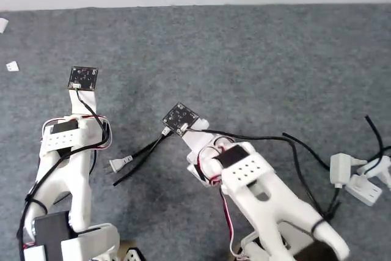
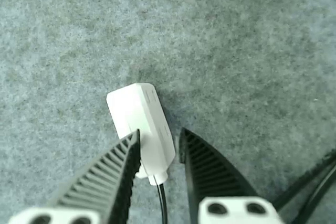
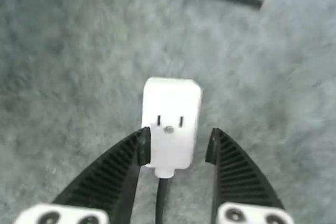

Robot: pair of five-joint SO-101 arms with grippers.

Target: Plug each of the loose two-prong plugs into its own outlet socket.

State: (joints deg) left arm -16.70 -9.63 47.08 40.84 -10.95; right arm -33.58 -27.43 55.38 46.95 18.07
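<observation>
Left claw point(image 2: 159, 136) stood open, straddling white socket block point(image 2: 137, 111) on grey carpet point(image 2: 236, 51). Right claw point(image 3: 179, 134) likewise open astride second socket block point(image 3: 171, 106), slots facing camera. Loose two-prong plug point(image 1: 120, 164) lay ungripped on carpet.

A small white two-prong plug point(image 1: 120, 163) on a black cord lies flat on the grey carpet, unplugged, its prongs pointing left. A white rectangular socket block point(image 2: 140, 127) lies flat with a black cord at one end. A second white socket block point(image 3: 170, 119) lies face up, showing two slots and a round hole. More white plug pieces point(image 1: 339, 168) lie grouped at the far right.
</observation>
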